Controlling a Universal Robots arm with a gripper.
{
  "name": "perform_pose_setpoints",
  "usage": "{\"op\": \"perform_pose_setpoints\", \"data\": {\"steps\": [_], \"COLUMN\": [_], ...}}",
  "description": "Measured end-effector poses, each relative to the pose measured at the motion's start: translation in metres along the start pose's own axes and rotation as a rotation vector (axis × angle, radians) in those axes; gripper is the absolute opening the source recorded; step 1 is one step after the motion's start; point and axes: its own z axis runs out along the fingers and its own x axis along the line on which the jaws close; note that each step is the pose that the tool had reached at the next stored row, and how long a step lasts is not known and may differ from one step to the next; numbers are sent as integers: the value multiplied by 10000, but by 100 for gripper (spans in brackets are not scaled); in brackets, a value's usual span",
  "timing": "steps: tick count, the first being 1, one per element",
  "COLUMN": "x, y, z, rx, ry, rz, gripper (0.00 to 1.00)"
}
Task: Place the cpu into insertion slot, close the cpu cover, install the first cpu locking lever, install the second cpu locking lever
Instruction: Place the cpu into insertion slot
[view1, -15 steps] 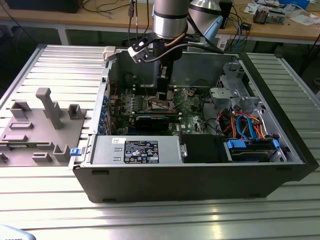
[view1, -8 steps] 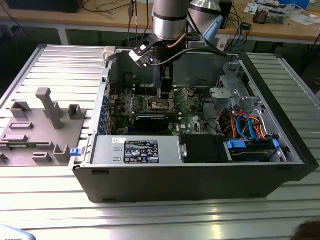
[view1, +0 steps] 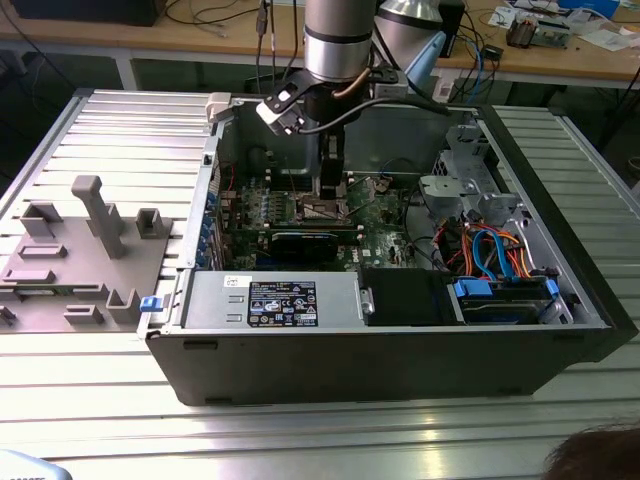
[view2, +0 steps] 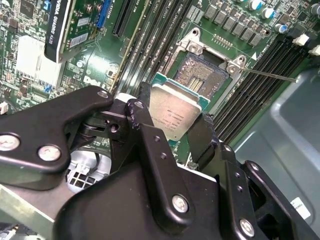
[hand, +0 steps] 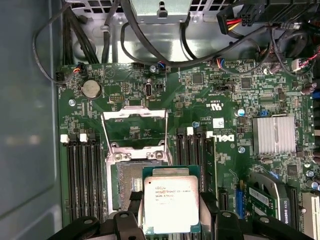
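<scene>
The tool (view2: 171, 122) is clamped on two opposite edges of the cpu (view2: 176, 112), holding it partly over the uncovered insertion slot (view2: 197, 75) in the green circuit board (hand: 200, 95), with the cpu cover (hand: 135, 111) swung open beside the slot.

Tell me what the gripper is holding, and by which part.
The gripper holds the cpu, its fingers pinching two opposite edges, silver top left bare. The chip hangs just off the open insertion slot, not seated.
</scene>
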Motion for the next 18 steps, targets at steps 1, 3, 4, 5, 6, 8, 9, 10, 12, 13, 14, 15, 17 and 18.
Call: {"op": "perform_pose_setpoints", "data": {"steps": [1,3,4,5,6,8,9,10,12,13,14,15,17,18], "x": [4,15,17,19,20,20,20,21,21,21,21,21,22,22], "y": [-5,-10,-11,-12,-12,-15,-16,-17,-18,-18,-19,-19,-20,-20], "z": [7,20,23,27,30,41,45,51,59,64,67,70,78,80], "rx": [-1,-1,-1,-1,0,-1,0,-1,-1,-1,-1,0,0,0], "ry": [0,2,1,0,0,1,0,1,1,1,1,0,1,0], "rz": [1,1,1,0,-1,0,0,0,0,-1,0,1,0,0], "gripper": [54,54,54,54,54,54,54,54,54,54,54,54,54,54]}}
